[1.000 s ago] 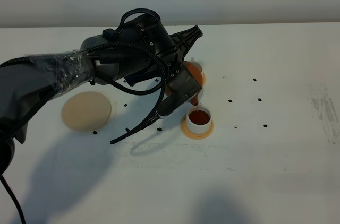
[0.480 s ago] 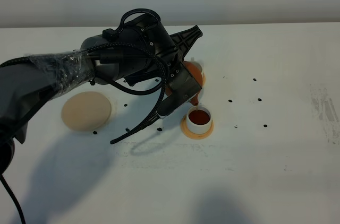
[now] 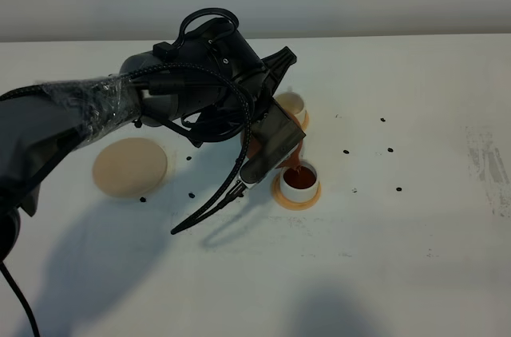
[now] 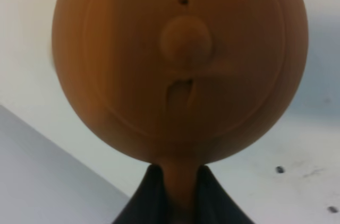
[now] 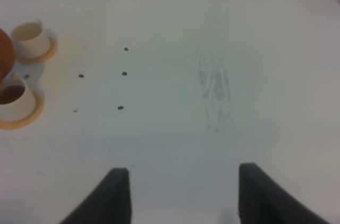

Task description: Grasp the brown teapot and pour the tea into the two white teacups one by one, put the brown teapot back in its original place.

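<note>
Item, my left gripper (image 4: 179, 184): clenched on the loop handle of the brown teapot (image 3: 293, 136), one finger on either side.
Teapot: held above the table (image 3: 415, 217) and tipped. Its handle-to-spout axis slopes down away from my gripper. The spout is lowest, right over the near teacup (image 3: 308, 190). The lid faces my wrist camera.
Tea (image 3: 299, 180): dark red, in that cup.
Far teacup (image 3: 291, 103): just behind the teapot, on an orange coaster (image 5: 49, 50).
Beige coaster (image 3: 129, 167): well apart, to the left.
My right gripper (image 5: 180, 195): jaws spread, above the table.
</note>
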Controlling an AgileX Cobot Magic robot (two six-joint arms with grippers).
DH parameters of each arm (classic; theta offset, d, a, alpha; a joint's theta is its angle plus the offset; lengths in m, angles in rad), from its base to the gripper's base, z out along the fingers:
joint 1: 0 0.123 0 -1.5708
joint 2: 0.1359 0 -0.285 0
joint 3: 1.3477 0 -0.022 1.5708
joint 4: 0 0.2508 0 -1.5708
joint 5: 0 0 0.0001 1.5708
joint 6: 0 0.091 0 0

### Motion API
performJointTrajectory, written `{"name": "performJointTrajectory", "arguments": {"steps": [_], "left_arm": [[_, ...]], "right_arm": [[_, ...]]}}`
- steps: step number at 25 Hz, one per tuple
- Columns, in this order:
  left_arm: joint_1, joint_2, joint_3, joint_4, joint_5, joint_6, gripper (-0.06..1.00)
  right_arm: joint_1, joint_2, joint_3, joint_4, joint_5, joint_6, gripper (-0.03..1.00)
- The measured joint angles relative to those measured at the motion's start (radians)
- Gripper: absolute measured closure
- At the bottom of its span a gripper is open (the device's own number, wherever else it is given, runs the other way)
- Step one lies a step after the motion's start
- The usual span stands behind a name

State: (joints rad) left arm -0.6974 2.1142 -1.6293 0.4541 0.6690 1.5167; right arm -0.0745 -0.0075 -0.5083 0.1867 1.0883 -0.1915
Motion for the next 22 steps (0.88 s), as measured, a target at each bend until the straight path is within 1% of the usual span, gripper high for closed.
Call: {"name": "performJointTrajectory", "arguments": {"steps": [2, 6, 9, 13, 17, 22], "left_arm": [[0.000, -0.007, 0.000, -0.010, 0.017, -0.020, 0.83], [0.004, -0.041, 0.000, -0.055, 0.052, -0.038, 0.83], [0.022, -0.075, 0.000, -0.088, 0.082, -0.047, 0.83], [0.058, -0.107, 0.000, -0.137, 0.149, -0.107, 0.83], [0.096, -0.118, 0.000, -0.250, 0.237, -0.188, 0.83], [0.135, -0.118, 0.000, -0.410, 0.314, -0.234, 0.83]], "right_arm": [[0.000, 0.000, 0.000, 0.000, 0.000, 0.000, 0.53], [0.000, 0.000, 0.000, 0.000, 0.000, 0.000, 0.53], [0.000, 0.000, 0.000, 0.000, 0.000, 0.000, 0.53], [0.000, 0.000, 0.000, 0.000, 0.000, 0.000, 0.53], [0.000, 0.000, 0.000, 0.000, 0.000, 0.000, 0.53], [0.000, 0.000, 0.000, 0.000, 0.000, 0.000, 0.53]]}}
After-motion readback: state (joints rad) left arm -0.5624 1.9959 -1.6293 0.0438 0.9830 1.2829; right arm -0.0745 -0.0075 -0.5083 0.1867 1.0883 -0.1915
